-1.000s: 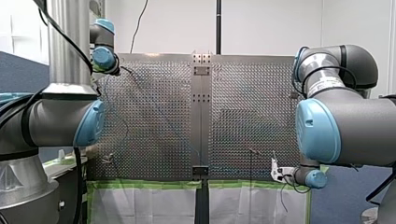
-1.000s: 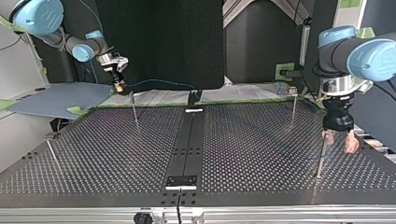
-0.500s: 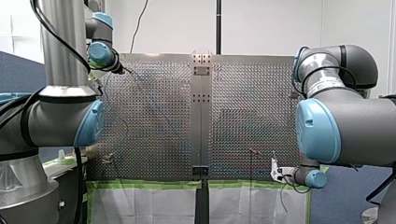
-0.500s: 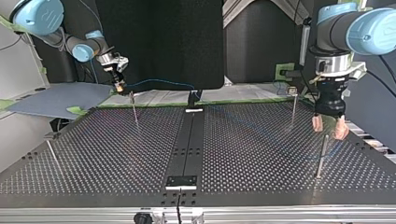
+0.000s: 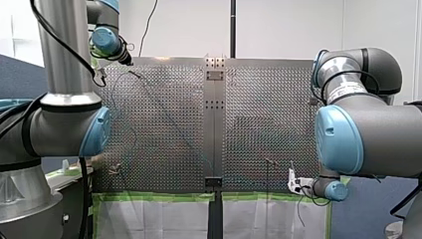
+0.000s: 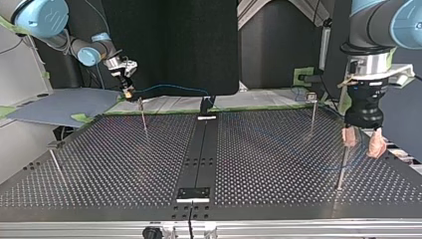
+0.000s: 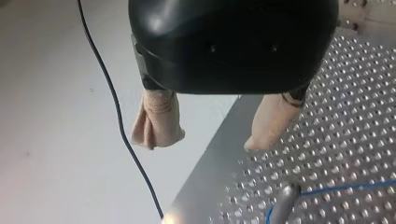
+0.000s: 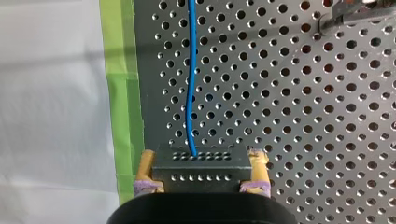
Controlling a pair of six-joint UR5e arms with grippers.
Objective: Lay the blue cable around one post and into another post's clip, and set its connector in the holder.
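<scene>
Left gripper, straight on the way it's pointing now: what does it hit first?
Likely the table near its edge, straight below my open left gripper. But the thin post stands close beside one pad and may catch it first; depth is unclear.

perforated table (image 6: 124,164) | green tape (image 8: 122,93) along its edge | white sheet (image 8: 51,93) beside
</scene>
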